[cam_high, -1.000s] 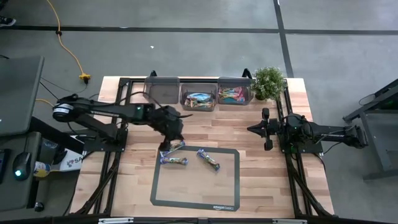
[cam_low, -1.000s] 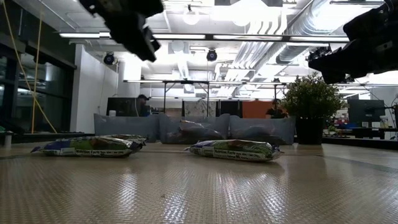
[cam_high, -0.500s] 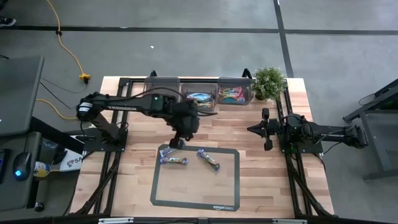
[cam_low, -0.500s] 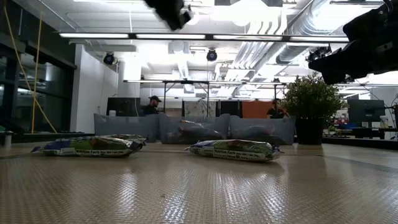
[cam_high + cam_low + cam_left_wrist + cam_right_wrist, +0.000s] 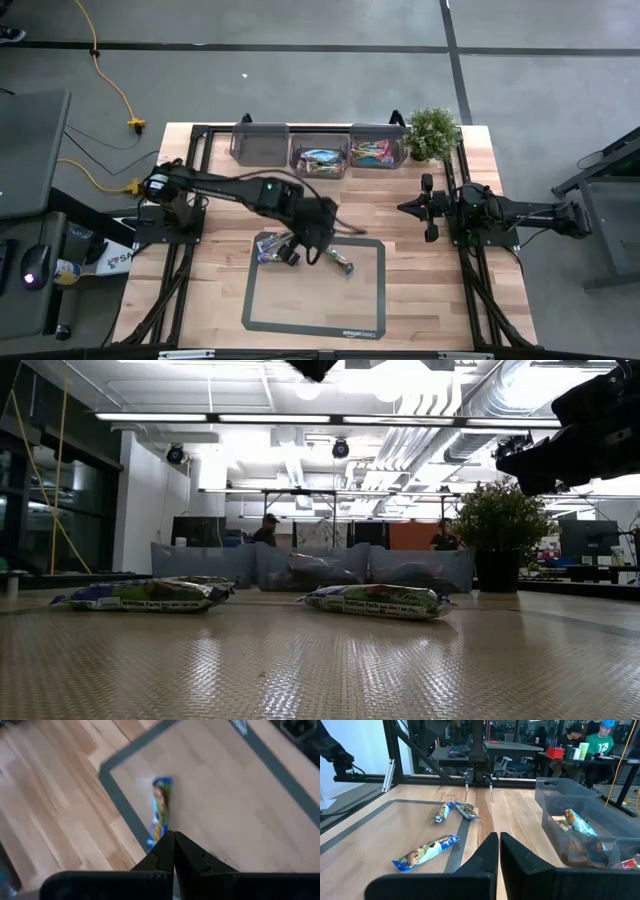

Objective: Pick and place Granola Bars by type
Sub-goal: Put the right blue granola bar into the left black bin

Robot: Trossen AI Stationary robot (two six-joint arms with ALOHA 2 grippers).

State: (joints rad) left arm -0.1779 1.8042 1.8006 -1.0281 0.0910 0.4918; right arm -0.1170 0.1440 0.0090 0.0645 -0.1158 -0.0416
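The left gripper [image 5: 318, 248] hangs with its fingers pressed together and nothing between them, above the bench's dark-bordered work mat [image 5: 312, 325], near the mat's far edge. Just ahead of its tips lies a blue-ended granola bar in a shiny wrapper [image 5: 159, 815], its long axis running straight away from the fingers; a pick would likely need the fingers parted and turned across it. Two more shiny-wrapped granola bars lie on the mat's far left corner, close beside the arm. The right gripper [image 5: 428, 207], also closed and empty, waits by the bench's right edge, well apart from all three bars, so the left arm is nearer. Three clear grey plastic bins [image 5: 320, 150] line the far edge. The low view shows two bars lying flat; the right wrist view alone shows bars already inside the bins.
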